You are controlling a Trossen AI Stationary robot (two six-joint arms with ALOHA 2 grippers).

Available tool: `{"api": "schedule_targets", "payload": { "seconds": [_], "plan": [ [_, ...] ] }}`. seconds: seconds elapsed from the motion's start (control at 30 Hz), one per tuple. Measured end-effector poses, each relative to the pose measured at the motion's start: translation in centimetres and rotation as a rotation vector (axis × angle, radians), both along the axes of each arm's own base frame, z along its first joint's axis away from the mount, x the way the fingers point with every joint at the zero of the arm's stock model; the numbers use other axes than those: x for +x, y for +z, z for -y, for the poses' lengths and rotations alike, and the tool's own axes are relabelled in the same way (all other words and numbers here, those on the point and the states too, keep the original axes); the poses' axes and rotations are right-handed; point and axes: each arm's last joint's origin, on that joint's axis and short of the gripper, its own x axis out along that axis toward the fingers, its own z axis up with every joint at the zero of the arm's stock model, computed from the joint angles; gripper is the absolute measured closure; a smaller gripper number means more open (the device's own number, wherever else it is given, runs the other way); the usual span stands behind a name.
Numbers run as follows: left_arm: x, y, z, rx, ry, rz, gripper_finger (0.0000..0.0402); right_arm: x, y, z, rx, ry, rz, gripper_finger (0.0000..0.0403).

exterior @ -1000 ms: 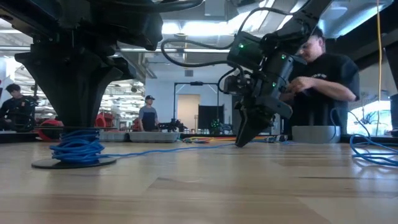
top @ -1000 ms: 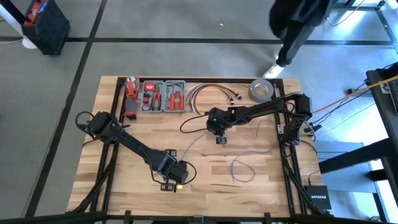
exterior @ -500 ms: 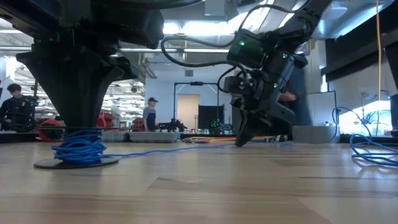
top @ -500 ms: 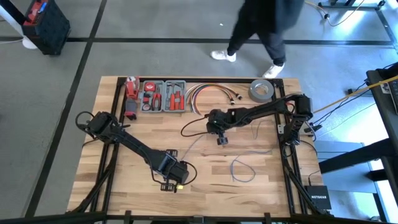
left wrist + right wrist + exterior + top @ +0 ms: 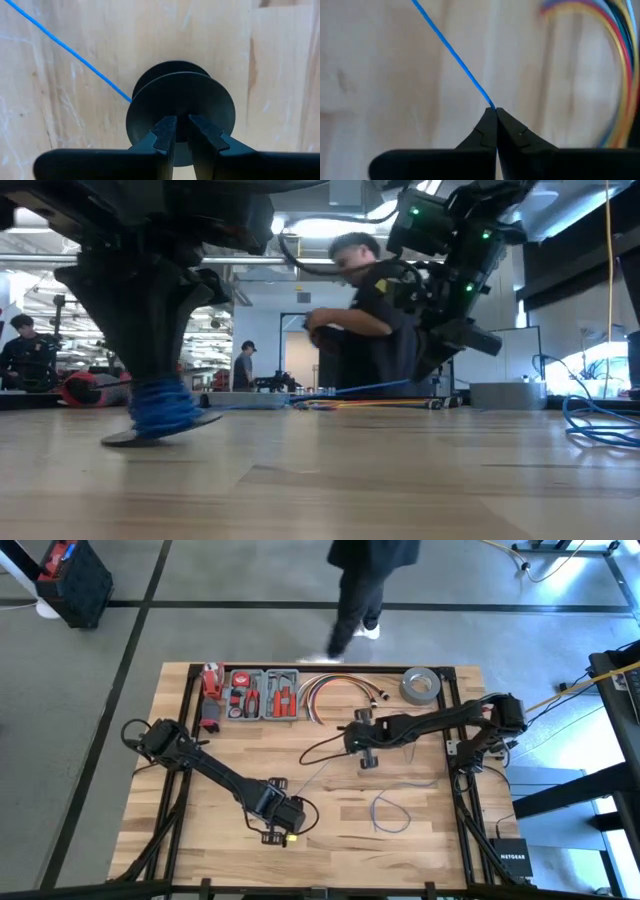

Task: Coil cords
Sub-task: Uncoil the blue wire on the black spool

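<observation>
My right pincer [image 5: 495,111], pinching the wire [image 5: 452,55], has lifted; left pincer [image 5: 176,131] clamps the spool [image 5: 180,107]. Loose wire remains on the surface [image 5: 200,810].

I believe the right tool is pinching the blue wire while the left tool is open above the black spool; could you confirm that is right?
Not quite. The right tool does pinch the blue wire, but the left tool is not open above the black spool: the left wrist view shows its fingers closed on the spool's centre.
</observation>
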Motion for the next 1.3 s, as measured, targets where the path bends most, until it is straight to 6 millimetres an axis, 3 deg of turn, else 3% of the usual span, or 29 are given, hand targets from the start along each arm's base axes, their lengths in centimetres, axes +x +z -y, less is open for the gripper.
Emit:
{"api": "schedule_targets", "payload": {
  "seconds": [0.17, 0.57, 0.7, 1.03, 1.3],
  "plan": [
    [-0.1, 0.0, 0.0, 0.001, -0.002, -0.008, 0.0361, -2.0, 0.1, 0.1, -0.06, -0.096, -0.056, 0.0402],
    [-0.9, 1.1, -0.1, -0.028, 0.002, -0.031, 0.0361, -7.7, -2.4, 0.1, -0.087, -0.254, -0.126, 0.0403],
    [-0.6, 1.3, -0.4, -0.021, -0.004, -0.01, 0.0361, -8.3, -3.0, -0.1, -0.062, -0.281, -0.12, 0.0403],
    [0.2, 1.4, -1.2, 0.013, 0.002, 0.049, 0.0361, -7.6, -2.9, -0.1, -0.007, -0.289, -0.032, 0.0399],
    [2.1, 2.1, -0.7, 0.072, -0.068, 0.289, 0.0361, -7.7, -2.9, -0.2, 0.05, -0.44, 0.02, 0.0345]
  ]
}}
